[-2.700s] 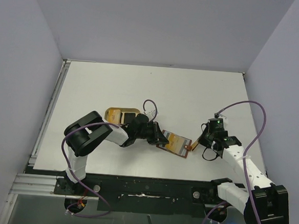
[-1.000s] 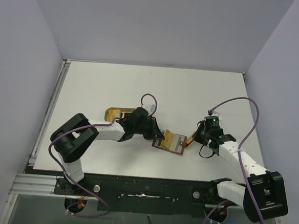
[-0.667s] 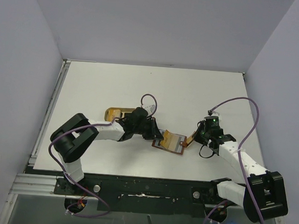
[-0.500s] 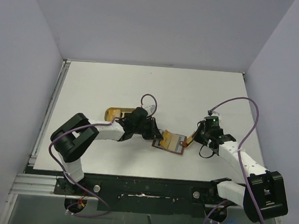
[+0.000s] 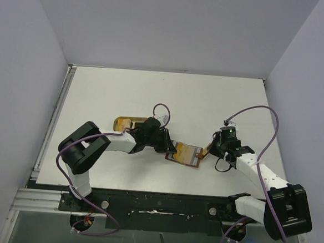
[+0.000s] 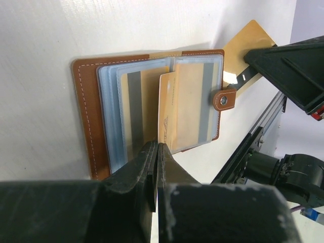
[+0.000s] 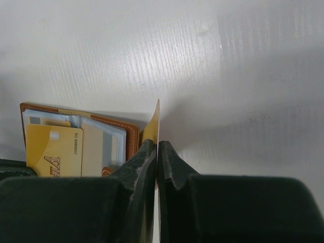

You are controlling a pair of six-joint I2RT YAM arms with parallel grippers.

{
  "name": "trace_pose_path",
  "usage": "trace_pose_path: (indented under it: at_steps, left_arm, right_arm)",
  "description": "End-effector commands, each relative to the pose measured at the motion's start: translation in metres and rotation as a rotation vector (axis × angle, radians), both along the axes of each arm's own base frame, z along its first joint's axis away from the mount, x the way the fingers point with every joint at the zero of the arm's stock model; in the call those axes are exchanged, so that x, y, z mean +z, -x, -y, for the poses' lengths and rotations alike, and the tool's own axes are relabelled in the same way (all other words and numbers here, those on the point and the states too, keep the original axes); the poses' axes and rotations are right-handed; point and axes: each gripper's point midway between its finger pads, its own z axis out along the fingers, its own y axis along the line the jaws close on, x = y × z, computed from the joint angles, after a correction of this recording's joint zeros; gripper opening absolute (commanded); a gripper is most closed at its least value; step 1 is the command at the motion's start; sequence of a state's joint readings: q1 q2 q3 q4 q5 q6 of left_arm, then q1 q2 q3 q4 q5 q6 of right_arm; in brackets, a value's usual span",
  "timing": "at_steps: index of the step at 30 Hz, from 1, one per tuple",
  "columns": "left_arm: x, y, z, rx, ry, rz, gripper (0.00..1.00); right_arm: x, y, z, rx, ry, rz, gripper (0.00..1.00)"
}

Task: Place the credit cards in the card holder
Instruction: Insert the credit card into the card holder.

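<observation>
The card holder [image 5: 186, 154] lies open at the table's near middle. The left gripper [image 6: 156, 149] pinches a gold card [image 6: 168, 109], its far edge at a clear sleeve. The right gripper [image 7: 156, 148] clamps a second tan card [image 7: 157, 119] just right of the holder. The insertion looks under way; next I'd expect a straight push home.

One camera looks down from high over the near edge at the whole table [image 5: 125, 91]. Each wrist camera looks from very close, and all three see the card holder [image 5: 186, 154].
</observation>
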State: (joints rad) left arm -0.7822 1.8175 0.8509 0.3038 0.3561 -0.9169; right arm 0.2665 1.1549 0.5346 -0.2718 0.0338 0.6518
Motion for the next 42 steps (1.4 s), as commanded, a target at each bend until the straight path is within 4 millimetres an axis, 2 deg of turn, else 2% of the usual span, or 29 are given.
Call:
trace_pose_path:
  at_steps: [1,7,12,15,17,21,25,33,38,42]
  left_arm:
    - [0.003,-0.007,0.007,0.015,0.031,0.007,0.00]
    - [-0.001,-0.003,0.014,0.026,0.024,-0.038,0.00]
    - [0.004,-0.002,0.020,0.024,0.040,-0.044,0.00]
    - [0.004,-0.002,0.021,0.030,0.034,-0.041,0.00]
    - [0.002,-0.003,0.019,0.034,0.018,-0.039,0.00]
    - [0.000,-0.004,0.017,0.039,0.000,-0.036,0.00]
    - [0.001,-0.005,0.018,0.041,0.002,-0.033,0.00]
    - [0.009,-0.004,0.023,0.039,0.025,-0.036,0.00]
    - [0.007,-0.001,0.025,0.044,0.046,-0.057,0.00]
    - [0.006,0.002,0.029,0.056,0.062,-0.072,0.00]
  right_arm:
    - [-0.016,0.013,0.003,0.016,0.036,-0.046,0.01]
    - [-0.015,0.012,0.001,0.017,0.033,-0.044,0.01]
    - [-0.019,0.015,0.001,0.017,0.037,-0.056,0.01]
    - [-0.019,0.018,0.008,-0.004,0.070,-0.085,0.01]
    - [-0.013,0.018,0.014,-0.018,0.103,-0.098,0.01]
    - [0.015,0.015,0.023,-0.044,0.160,-0.055,0.01]
    - [0.034,0.016,0.025,-0.052,0.176,-0.017,0.01]
    - [0.019,0.023,0.016,-0.032,0.168,-0.036,0.01]
    - [0.007,0.022,0.002,-0.008,0.122,-0.031,0.00]
    - [0.001,0.025,-0.002,-0.001,0.116,-0.042,0.00]
